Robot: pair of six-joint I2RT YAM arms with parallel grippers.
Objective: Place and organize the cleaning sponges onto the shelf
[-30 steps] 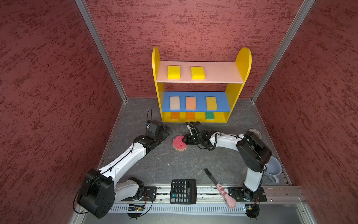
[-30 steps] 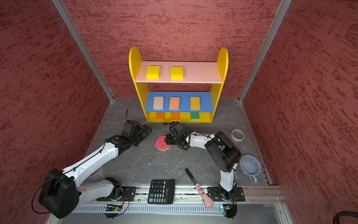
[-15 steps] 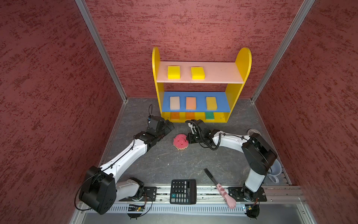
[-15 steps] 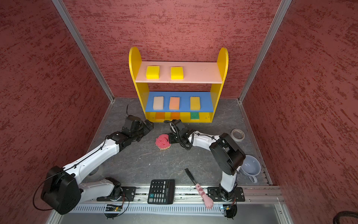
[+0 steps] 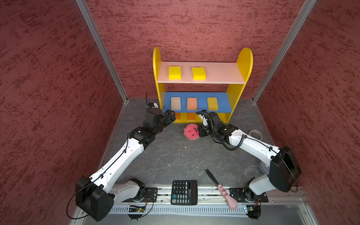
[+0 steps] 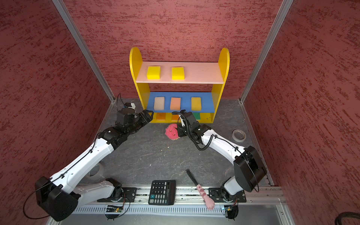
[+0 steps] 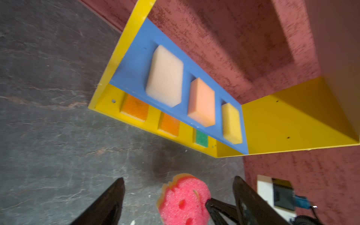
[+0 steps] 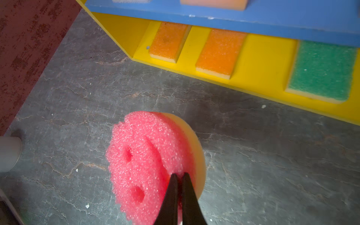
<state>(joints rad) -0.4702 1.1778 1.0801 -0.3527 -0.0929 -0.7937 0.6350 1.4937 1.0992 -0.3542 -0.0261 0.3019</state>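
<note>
Right wrist view: the right tool (image 8: 178, 175) is pinched shut on the rim of the pink sponge (image 8: 148, 165), held on edge just before the shelf (image 5: 244, 64). The left tool (image 7: 179, 178) stands apart, empty. Such a shallow bite on soft foam could slip, dropping it onto the surface (image 5: 175, 155).

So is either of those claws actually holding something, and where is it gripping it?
The right gripper pinches the round pink sponge by its rim, near the end of its smile. The left gripper is open and holds nothing.
</note>
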